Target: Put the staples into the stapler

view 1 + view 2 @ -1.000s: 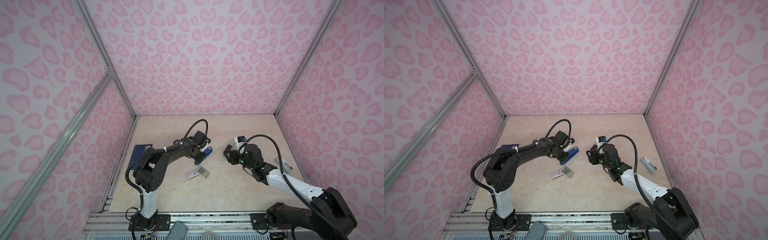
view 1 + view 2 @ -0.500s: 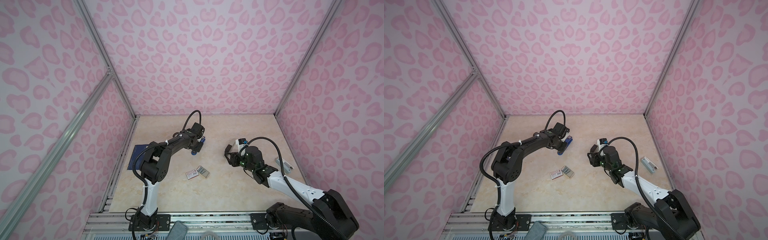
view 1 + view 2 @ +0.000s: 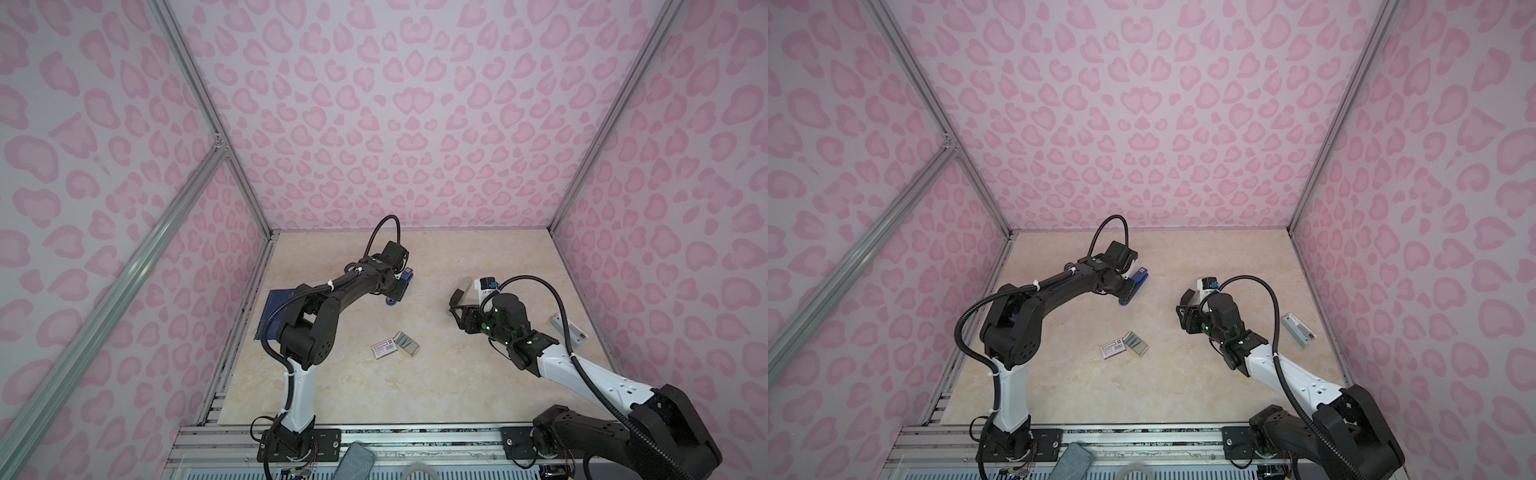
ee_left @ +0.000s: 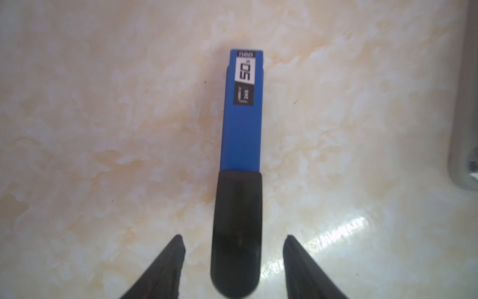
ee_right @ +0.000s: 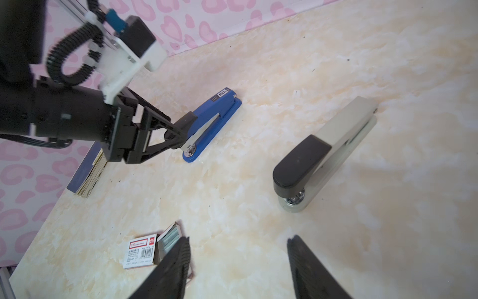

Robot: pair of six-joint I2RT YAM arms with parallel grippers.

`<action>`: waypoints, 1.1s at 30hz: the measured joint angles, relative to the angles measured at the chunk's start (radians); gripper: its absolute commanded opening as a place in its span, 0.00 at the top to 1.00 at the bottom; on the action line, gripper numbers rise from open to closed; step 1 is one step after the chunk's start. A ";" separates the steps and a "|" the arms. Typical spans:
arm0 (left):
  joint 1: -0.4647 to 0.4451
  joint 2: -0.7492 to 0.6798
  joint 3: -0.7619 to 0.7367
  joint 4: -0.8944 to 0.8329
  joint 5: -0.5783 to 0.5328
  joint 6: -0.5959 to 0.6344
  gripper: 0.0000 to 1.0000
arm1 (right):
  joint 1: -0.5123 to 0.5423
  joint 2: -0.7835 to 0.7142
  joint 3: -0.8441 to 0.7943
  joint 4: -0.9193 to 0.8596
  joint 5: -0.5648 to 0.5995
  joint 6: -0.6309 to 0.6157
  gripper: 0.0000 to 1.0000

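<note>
Left gripper (image 4: 233, 236): I find the jaws parted, one finger on each side of the black front end of the blue stapler (image 4: 241, 129), with bench showing in the gap on both sides. It grips nothing. The blue stapler lies flat and closed on the bench (image 3: 457, 386), towards the back wall in both top views.

Right gripper (image 5: 238, 239): jaws wide apart with only bench between them, holding nothing. It sits well to the right of the blue stapler in both top views.

The staples (image 5: 170, 236) lie as grey strips in an open tray on the bench, near the middle (image 3: 406, 343), well apart from both staplers. A white box (image 5: 139, 252) with a red label lies just beside the tray.

A grey stapler (image 5: 333, 147) with a black front end lies closed near the right gripper. A dark blue booklet (image 5: 86, 170) lies by the left wall, under the left arm.
</note>
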 measured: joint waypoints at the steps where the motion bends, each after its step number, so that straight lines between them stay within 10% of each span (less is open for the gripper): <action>1: 0.000 -0.026 -0.009 0.009 0.000 -0.003 0.30 | -0.002 -0.002 0.003 -0.009 0.005 -0.002 0.31; 2: 0.000 -0.050 -0.022 0.015 0.000 -0.012 0.27 | -0.002 -0.004 0.008 -0.018 0.011 -0.003 0.21; 3: 0.000 -0.079 -0.038 0.020 0.000 -0.017 0.01 | -0.003 -0.006 0.014 -0.024 0.022 -0.004 0.01; 20: 0.070 -0.629 -0.548 0.205 -0.102 -0.219 0.03 | -0.079 -0.053 0.098 -0.200 0.196 -0.078 0.01; 33: 0.259 -0.868 -0.905 0.420 -0.438 -0.237 0.03 | -0.159 -0.072 -0.031 0.010 0.748 -0.258 0.01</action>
